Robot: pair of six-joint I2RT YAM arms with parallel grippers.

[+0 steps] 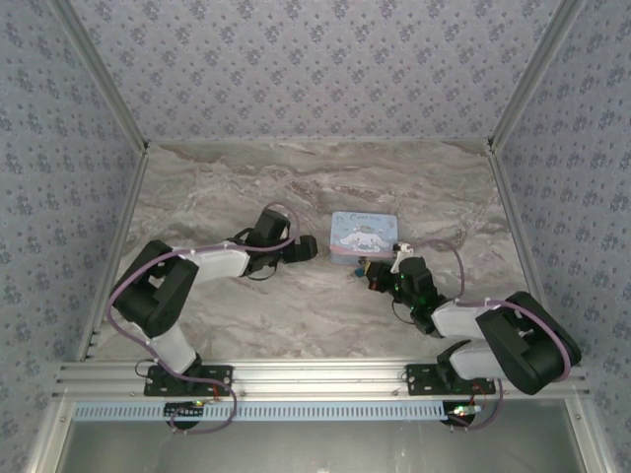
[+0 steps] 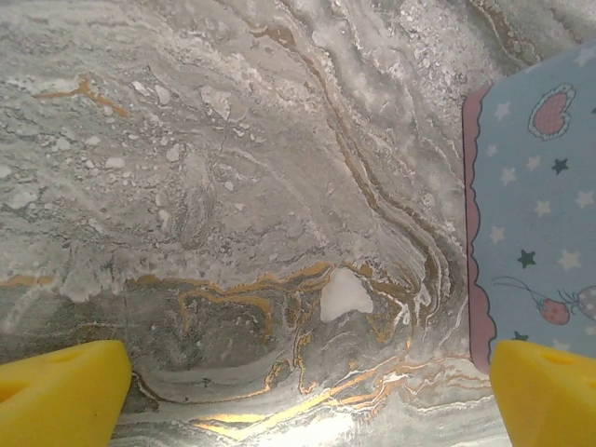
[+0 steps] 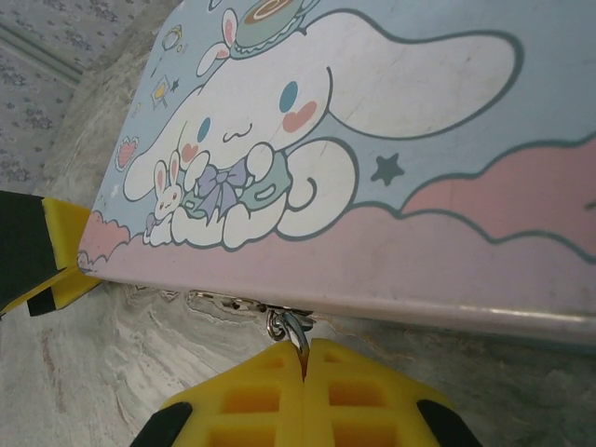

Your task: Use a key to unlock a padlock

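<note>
You have two grippers and one cartoon-printed tin box (image 1: 365,235) on the marble table (image 1: 246,187). Your left gripper (image 1: 304,249) stands wide open, holding nothing, just left of the tin. Your right gripper (image 3: 304,368) is closed at the tin's near edge, its two yellow fingers (image 3: 242,400) pinching the metal shackle of the padlock (image 3: 301,346), just under the rim.

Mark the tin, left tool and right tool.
tin (image 3: 372,102), right wrist view, on its printed lid.
left tool (image 2: 309,377), left wrist view, midway between its yellow fingertips.
right tool (image 3: 304,354), right wrist view, where its shut fingertips meet.
</note>
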